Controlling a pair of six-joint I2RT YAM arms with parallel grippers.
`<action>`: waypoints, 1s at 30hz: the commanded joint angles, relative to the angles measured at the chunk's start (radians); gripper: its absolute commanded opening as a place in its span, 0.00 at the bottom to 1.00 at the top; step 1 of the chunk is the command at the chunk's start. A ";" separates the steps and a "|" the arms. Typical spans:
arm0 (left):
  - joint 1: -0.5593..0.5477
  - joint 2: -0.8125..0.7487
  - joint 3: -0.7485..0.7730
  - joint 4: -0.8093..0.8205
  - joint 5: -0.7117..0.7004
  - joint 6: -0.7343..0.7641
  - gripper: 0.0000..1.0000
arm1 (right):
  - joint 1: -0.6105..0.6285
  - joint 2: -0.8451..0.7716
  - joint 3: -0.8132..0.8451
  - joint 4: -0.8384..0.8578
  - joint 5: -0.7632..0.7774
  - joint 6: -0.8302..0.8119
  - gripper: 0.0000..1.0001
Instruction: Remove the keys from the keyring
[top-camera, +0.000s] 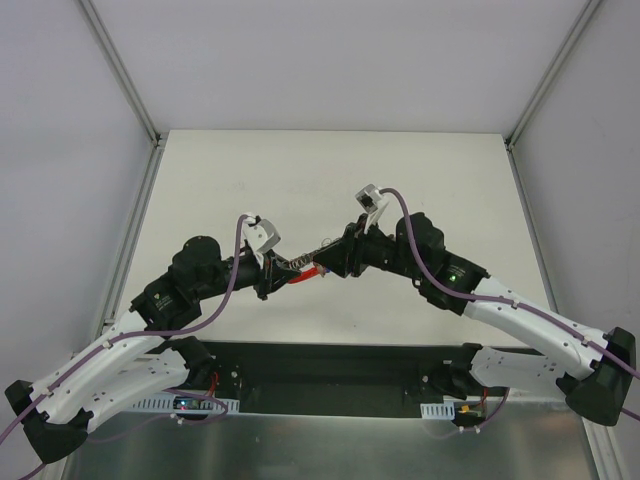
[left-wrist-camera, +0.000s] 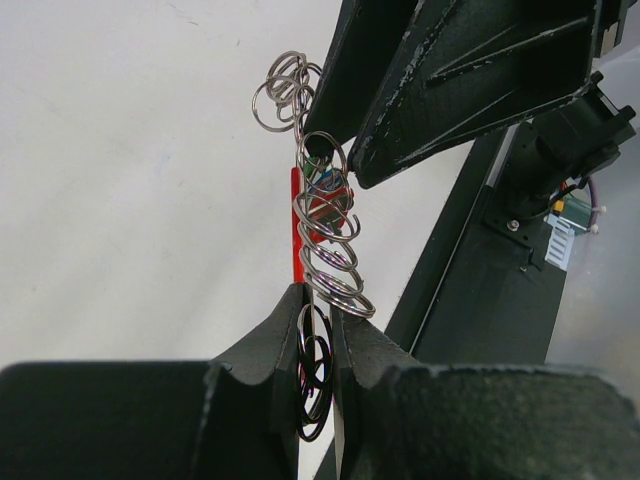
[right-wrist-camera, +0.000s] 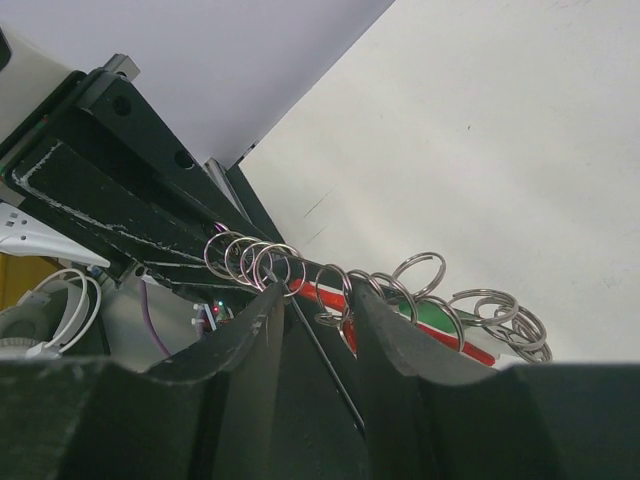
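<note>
The keyring is a chain of thin silvery wire rings (left-wrist-camera: 327, 255) joined to a red curved band (left-wrist-camera: 296, 235). It hangs stretched between my two grippers above the table middle (top-camera: 300, 264). My left gripper (left-wrist-camera: 318, 300) is shut on the lower rings; it also shows in the top view (top-camera: 272, 272). My right gripper (right-wrist-camera: 320, 295) is closing on the rings (right-wrist-camera: 262, 262) at the other end and reaches in from the right (top-camera: 323, 266). The red band (right-wrist-camera: 470, 348) runs under the rings. A small red and green piece (left-wrist-camera: 326, 195) sits among the rings; I cannot make out separate keys.
The white table top (top-camera: 330, 180) lies between grey side walls with metal posts. A dark rail (top-camera: 330, 365) runs along the near edge by the arm bases. My right fingers (left-wrist-camera: 420, 90) fill the upper part of the left wrist view.
</note>
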 joint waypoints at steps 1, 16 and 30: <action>0.003 -0.012 0.006 0.072 0.011 0.004 0.00 | 0.008 -0.006 0.045 0.011 0.015 -0.016 0.36; 0.003 0.003 0.009 0.073 0.016 0.004 0.00 | 0.008 -0.015 0.080 -0.027 0.032 -0.073 0.01; 0.003 -0.002 0.045 0.052 0.002 -0.026 0.45 | 0.008 -0.029 0.183 -0.178 -0.105 -0.383 0.01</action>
